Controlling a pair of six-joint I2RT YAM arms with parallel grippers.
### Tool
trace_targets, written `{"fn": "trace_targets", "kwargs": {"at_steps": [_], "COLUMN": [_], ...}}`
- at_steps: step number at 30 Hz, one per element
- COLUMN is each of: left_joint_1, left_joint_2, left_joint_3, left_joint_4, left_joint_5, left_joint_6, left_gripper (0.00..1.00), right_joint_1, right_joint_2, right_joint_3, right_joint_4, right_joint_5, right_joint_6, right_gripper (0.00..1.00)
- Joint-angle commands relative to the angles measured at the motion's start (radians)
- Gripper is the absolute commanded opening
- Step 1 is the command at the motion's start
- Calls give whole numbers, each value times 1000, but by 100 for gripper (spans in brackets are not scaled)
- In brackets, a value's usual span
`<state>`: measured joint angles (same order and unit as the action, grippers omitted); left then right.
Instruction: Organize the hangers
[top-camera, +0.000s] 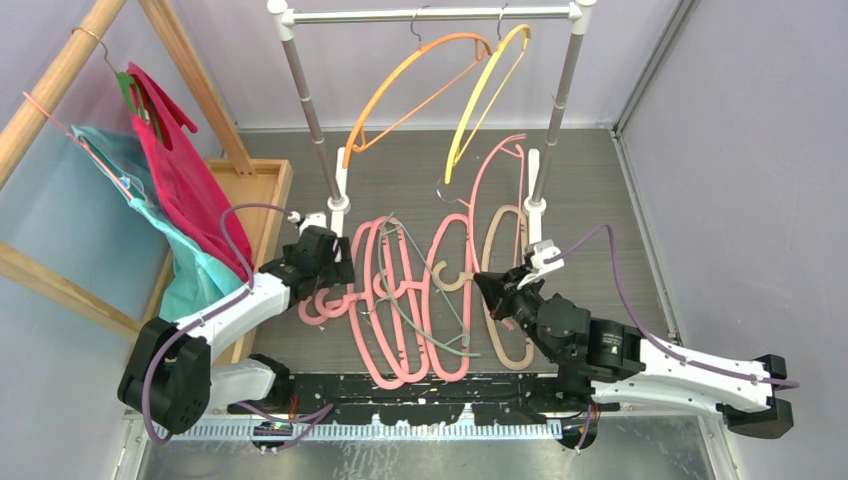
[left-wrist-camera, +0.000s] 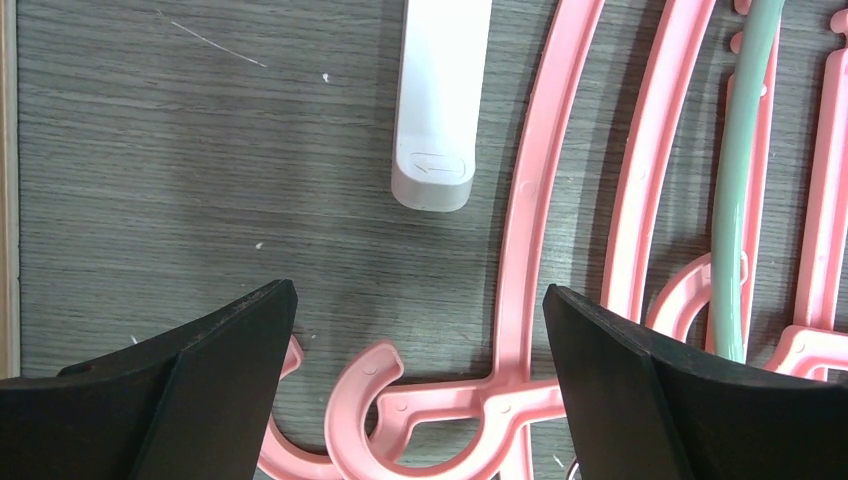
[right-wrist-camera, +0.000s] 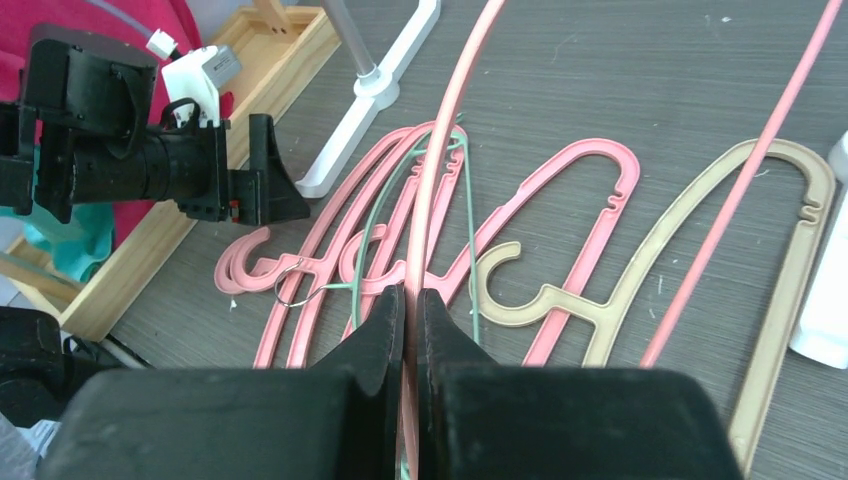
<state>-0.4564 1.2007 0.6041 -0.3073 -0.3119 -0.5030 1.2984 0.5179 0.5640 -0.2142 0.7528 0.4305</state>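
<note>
No legible text, label, brand or number in any view. White rack foot (left-wrist-camera: 433, 170) carries a faint embossed mark; too shallow to read.

Open tabletop (top-camera: 600, 200) at 3 o'clock from the beige hanger (right-wrist-camera: 775, 148). Centre blocked by tangled pink hangers (left-wrist-camera: 530, 180). Overhead at 12 o'clock, rack rail (top-camera: 430, 15) hung with orange hanger (top-camera: 400, 73) and yellow hanger (top-camera: 475, 95). Thin pink hanger (right-wrist-camera: 437, 150) slanting between the posts. At 9 o'clock, narrow lane between white rack foot (left-wrist-camera: 440, 100) and wooden tray (top-camera: 248, 166).
</note>
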Motion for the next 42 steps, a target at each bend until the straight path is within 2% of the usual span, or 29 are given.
{"fn": "trace_targets", "kwargs": {"at_steps": [1,9,17,23,31,36,42], "left_joint_1": [-4,-4,-4,-4,-4,-4,-4], "left_joint_2": [-6,2,-1,2,-1,-6,-26], "left_joint_3": [32,34,11,9,27,36,31], "left_joint_4": [17,26,42,43,29,17,3], "left_joint_5": [-24,-8,0,2,1,-1,-8], "left_joint_6": [15,5,-9,-8,1,4,8], "left_gripper": [98,98,98,98,98,98,98], "right_joint_1": [-1,-1,-1,-1,-1,-1,-1], "right_joint_2": [-50,-53,12,70,37,63,91], "right_joint_3": [100,236,248,242,258,252,282], "right_joint_4": [-30,-208,-308,-296,-255,-143,-39], "right_joint_5": [53,-54,-142,-205,-283,-370,-399], "right_joint_6": [-30,-65,-47,-52,-34,-28,-33], "right_gripper": [1,1,1,1,1,1,1]}}
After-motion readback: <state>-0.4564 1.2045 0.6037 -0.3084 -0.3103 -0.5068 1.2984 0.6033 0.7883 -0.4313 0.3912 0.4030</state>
